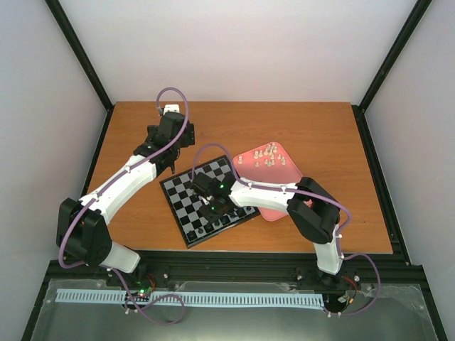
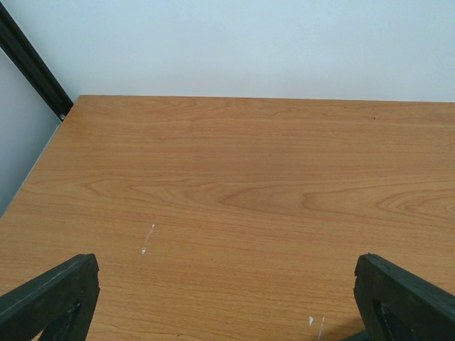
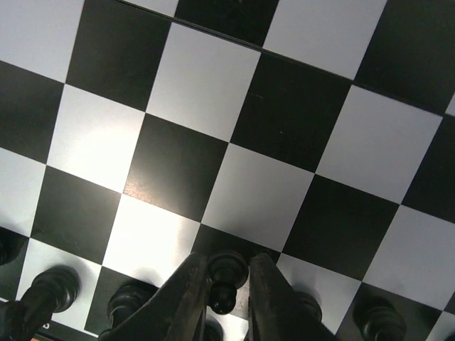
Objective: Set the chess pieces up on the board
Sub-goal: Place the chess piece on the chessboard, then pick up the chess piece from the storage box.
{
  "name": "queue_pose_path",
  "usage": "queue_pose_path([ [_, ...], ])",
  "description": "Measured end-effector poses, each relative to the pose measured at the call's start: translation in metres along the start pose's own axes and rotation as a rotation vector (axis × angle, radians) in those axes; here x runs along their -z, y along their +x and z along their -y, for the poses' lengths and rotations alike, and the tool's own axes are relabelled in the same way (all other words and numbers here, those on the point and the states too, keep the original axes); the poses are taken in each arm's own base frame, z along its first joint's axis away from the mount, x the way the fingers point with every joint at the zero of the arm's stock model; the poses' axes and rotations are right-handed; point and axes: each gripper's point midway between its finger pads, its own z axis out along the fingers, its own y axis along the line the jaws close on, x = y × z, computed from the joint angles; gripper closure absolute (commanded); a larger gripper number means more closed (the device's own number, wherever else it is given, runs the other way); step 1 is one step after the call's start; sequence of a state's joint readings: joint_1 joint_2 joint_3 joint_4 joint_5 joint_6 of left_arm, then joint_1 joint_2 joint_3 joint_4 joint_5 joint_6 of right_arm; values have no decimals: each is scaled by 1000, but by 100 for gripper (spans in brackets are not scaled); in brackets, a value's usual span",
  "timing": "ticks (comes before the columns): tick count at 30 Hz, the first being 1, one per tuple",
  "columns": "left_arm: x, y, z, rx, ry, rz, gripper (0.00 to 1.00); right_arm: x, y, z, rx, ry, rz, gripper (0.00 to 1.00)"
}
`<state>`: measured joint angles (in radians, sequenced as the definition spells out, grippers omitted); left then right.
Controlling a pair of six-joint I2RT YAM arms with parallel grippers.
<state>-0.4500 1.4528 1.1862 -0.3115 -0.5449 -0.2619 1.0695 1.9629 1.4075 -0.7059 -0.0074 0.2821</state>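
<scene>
Right hand (image 3: 229, 293) pinches a black piece (image 3: 226, 270) near the board (image 3: 249, 192) edge, open squares beyond. Left hand (image 2: 227, 305) spread wide over desk (image 2: 234, 185), empty.

Two arms, same build: white shells, black joints, lilac cabling.

Left arm (image 1: 122, 185) has glossy white link shells set between bulky black joint housings, with small dark screw heads dotted along the white. Right arm (image 1: 264, 196) has the same livery, its biggest black housing rounded and heavy. A lilac cable (image 1: 173, 94) runs along each arm, thin and smooth. White block (image 1: 170, 110) caps the left wrist. Tiny green light (image 1: 222, 186) on the right wrist. Left gripper (image 2: 227, 298) has matt black, blocky fingers (image 2: 51, 295) with bevelled edges. Right gripper (image 3: 226, 288) has dark, slightly shiny fingers (image 3: 186, 302), narrow and tapered with rounded edges.
</scene>
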Motion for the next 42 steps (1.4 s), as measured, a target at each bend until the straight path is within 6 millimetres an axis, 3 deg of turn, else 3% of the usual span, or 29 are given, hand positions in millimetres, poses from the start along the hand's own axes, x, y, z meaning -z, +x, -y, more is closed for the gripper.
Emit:
queue_pose_path([
  [8, 0, 0, 0, 0, 0, 0, 0, 0, 3, 3, 1, 18, -7, 79],
  [12, 0, 0, 0, 0, 0, 0, 0, 9, 1, 4, 1, 20, 4, 75],
  [19, 0, 0, 0, 0, 0, 0, 0, 69, -22, 5, -1, 26, 160, 66],
  [23, 0, 0, 0, 0, 0, 0, 0, 90, -30, 19, -26, 58, 219, 66],
  [26, 0, 0, 0, 0, 0, 1, 0, 93, -30, 53, -96, 107, 234, 66],
  [33, 0, 0, 0, 0, 0, 0, 0, 77, 5, 174, -347, 284, 183, 69],
  [37, 0, 0, 0, 0, 0, 0, 0, 75, 13, 204, -411, 329, 182, 70],
  [42, 0, 0, 0, 0, 0, 1, 0, 55, 14, 220, -442, 339, 160, 71],
])
